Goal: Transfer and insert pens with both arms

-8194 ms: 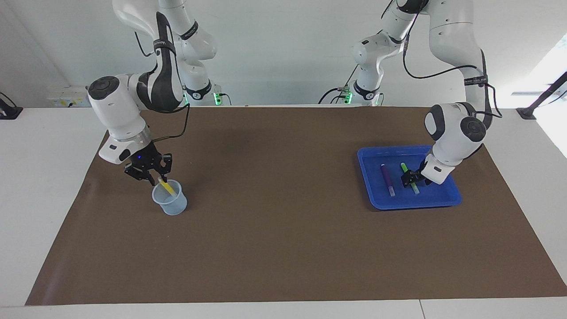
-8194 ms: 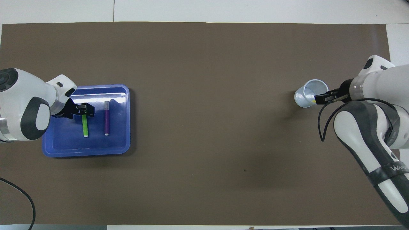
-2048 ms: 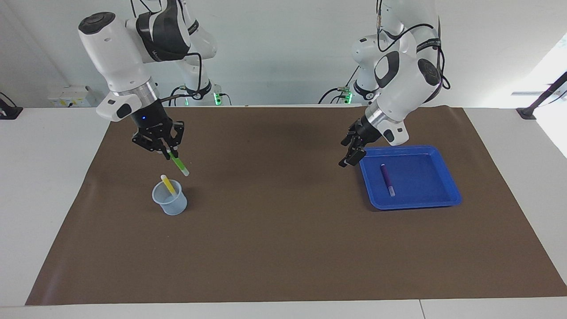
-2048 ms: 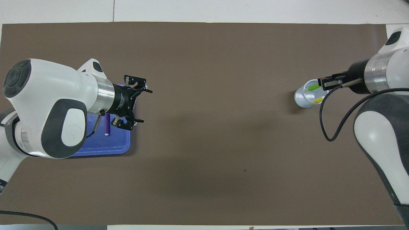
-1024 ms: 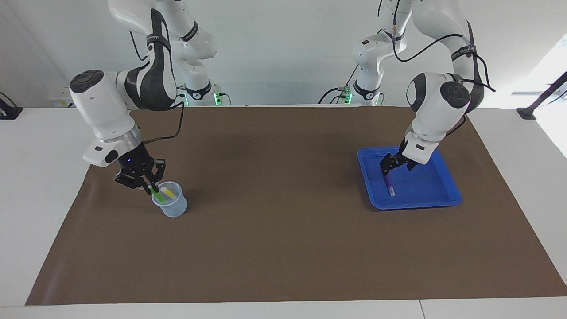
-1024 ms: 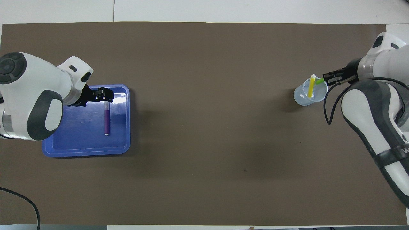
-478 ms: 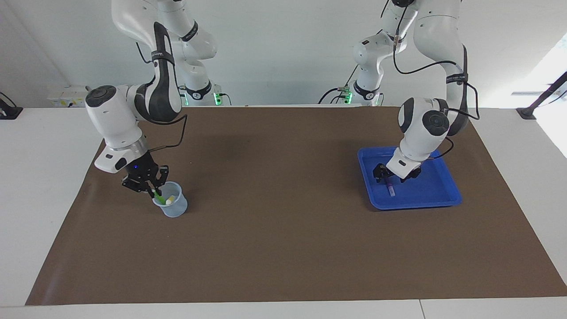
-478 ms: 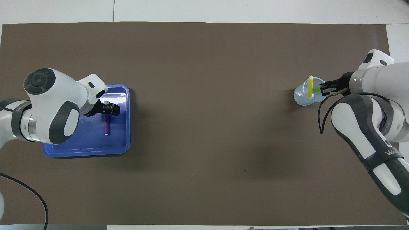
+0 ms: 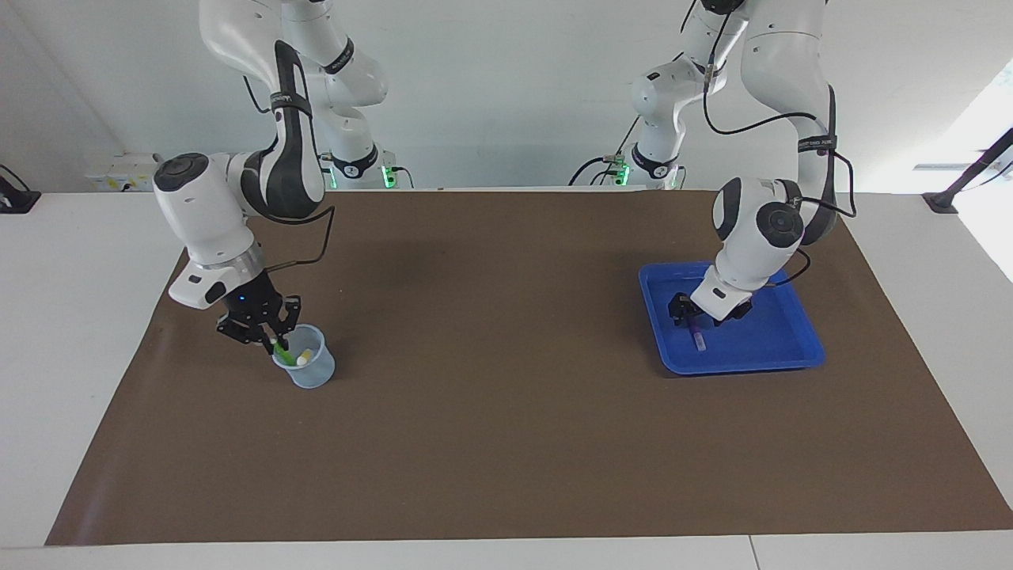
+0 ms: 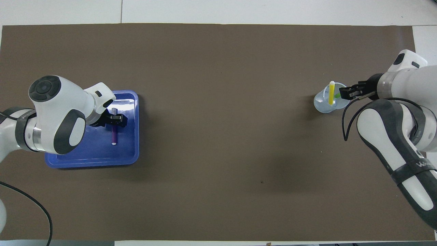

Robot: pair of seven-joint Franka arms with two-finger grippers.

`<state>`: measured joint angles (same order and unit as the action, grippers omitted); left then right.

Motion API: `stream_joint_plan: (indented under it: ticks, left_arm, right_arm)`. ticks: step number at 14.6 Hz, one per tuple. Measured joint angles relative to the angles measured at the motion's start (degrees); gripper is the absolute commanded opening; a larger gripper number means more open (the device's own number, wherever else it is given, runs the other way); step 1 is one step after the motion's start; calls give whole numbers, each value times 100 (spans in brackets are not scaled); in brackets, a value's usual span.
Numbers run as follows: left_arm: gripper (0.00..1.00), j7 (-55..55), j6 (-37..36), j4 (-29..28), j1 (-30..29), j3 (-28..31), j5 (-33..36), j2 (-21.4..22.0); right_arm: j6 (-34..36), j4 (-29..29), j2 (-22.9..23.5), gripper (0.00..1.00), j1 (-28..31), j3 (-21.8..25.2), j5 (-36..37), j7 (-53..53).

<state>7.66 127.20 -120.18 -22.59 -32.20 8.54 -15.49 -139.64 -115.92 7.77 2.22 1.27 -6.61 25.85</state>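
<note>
The purple pen (image 9: 697, 338) lies in the blue tray (image 9: 760, 360) at the left arm's end of the table. My left gripper (image 9: 688, 317) is down in the tray over this pen; in the overhead view the gripper (image 10: 117, 120) covers part of the pen (image 10: 114, 136), and both ends show. The clear cup (image 9: 305, 366) at the right arm's end holds the yellow pen (image 10: 331, 93) and the green pen (image 9: 282, 354), both leaning. My right gripper (image 9: 267, 339) is at the cup's rim, right at the green pen's upper end.
A brown mat (image 9: 506, 412) covers the table between the cup and the tray (image 10: 92, 160). The two robots' own bases, with green lights (image 9: 356, 158) (image 9: 653, 158), stand at the table's edge.
The right gripper carried the green pen down into the cup beside the yellow pen. The left gripper came back over the tray and sank onto the purple pen. In the last half second both hardly moved.
</note>
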Motion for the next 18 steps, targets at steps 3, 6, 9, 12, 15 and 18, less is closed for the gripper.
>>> stream_joint_plan:
  ticks: [3,6,9,12,15,18]
  left_arm:
    - [38,0,29,-1,0,-3,0,-29]
    - [0,-1,47,13,-19,-4,7,-17]
    - [0,-9,51,27,-33,-4,9,-15]
    - [0,-9,51,36,-33,-3,9,-17]
    - [0,-9,-123,271,-38,-1,9,-91]
    - [0,-4,-874,953,-40,-1,-4,-144]
  right_arm:
    - [171,220,-137,100,7,1,0,-160]
    - [1065,571,-413,100,13,9,41,-841]
    - [2165,1148,-617,100,10,-2,501,-1716]
    - [3320,1821,-658,100,-31,-20,603,-2352]
    - [4138,2362,-659,100,-43,-22,604,-2530]
    - [4527,2564,-658,100,-53,-36,604,-2833]
